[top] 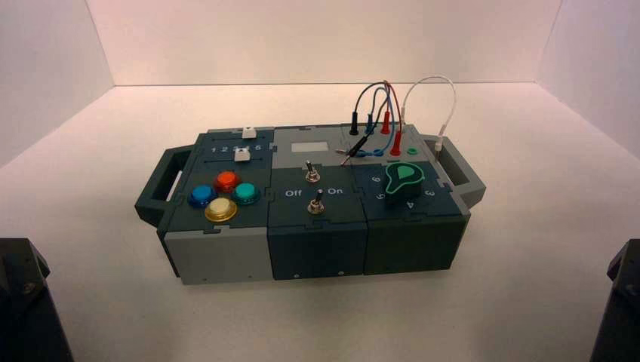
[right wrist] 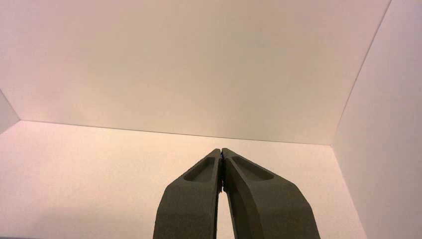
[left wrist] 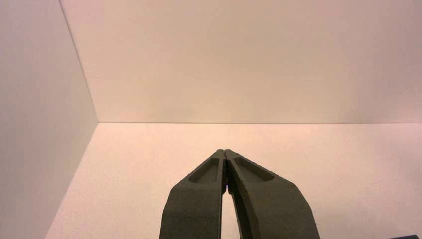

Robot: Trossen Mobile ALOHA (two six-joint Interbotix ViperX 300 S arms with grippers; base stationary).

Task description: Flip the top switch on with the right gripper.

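The top switch (top: pixel 309 173) is a tiny silver toggle on the dark middle panel of the box (top: pixel 226 256), the farther of two toggles; lettering "Off" and "On" lies between them. In the high view only dark arm parts show at the bottom corners, the right arm (top: pixel 623 302) far from the switch. In the right wrist view my right gripper (right wrist: pixel 220 150) is shut and empty, pointing at bare white floor and wall. In the left wrist view my left gripper (left wrist: pixel 225 151) is likewise shut and empty. Each wrist view shows only a sliver of the box.
A second toggle (top: pixel 318 202) stands nearer on the same panel. Blue, red, green and yellow buttons (top: pixel 221 209) sit on the box's left, a green knob (top: pixel 402 181) on its right, plugged wires (top: pixel 385 113) at the back right. White walls enclose the floor.
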